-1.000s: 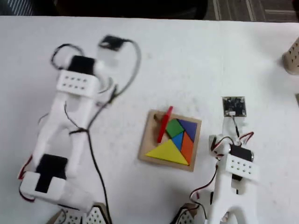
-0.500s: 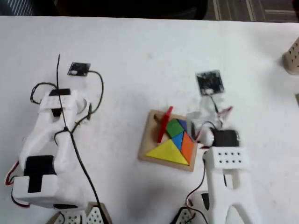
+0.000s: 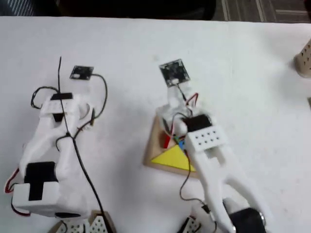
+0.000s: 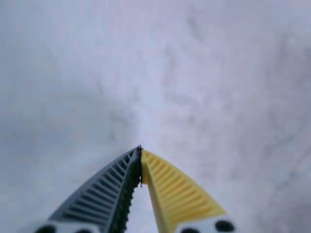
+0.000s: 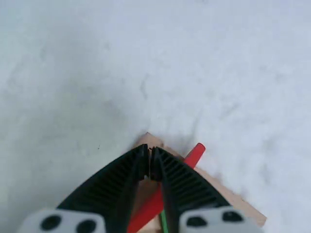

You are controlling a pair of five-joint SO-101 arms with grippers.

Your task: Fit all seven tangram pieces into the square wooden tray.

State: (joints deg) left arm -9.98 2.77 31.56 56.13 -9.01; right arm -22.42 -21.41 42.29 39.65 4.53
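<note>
Both are found closed: right gripper (image 5: 149,154) over the wooden tray (image 3: 152,151) corner beside the red piece (image 5: 195,154), its arm masking pieces; left gripper (image 4: 140,152) above the table (image 4: 204,73).

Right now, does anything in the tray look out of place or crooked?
Yes. The red piece is not seated. It lies slanted across one corner of the wooden tray, with its tip poking out past the rim. The right gripper hangs directly over it.
</note>
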